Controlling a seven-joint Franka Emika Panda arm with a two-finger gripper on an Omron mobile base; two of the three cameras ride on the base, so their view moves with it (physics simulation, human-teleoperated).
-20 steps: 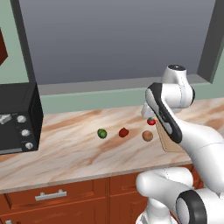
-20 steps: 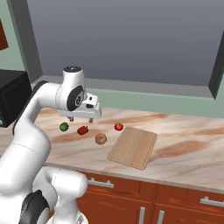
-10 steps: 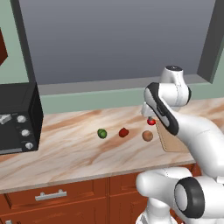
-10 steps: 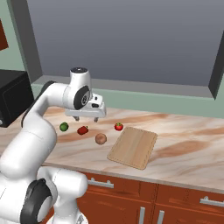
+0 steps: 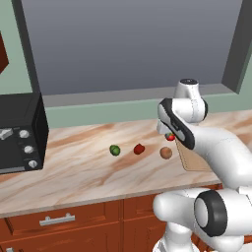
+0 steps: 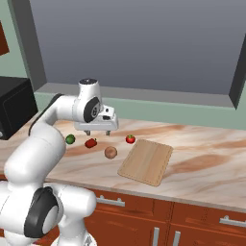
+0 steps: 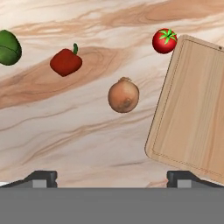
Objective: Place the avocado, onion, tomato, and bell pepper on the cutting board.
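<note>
Four small produce items on marble counter, tan onion, bare cutting board

Black toaster oven sitting far left on marble counter, knobs down its front. Big window behind, wood cabinets below.

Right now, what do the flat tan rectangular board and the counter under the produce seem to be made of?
The flat tan rectangular cutting board looks like light wood with a matte finish: fine straight grain runs along it, and a thin groove follows its edge. The counter looks like polished marble or a stone-look laminate: cream with swirling brown veins. Being rendered, neither is certain.
</note>
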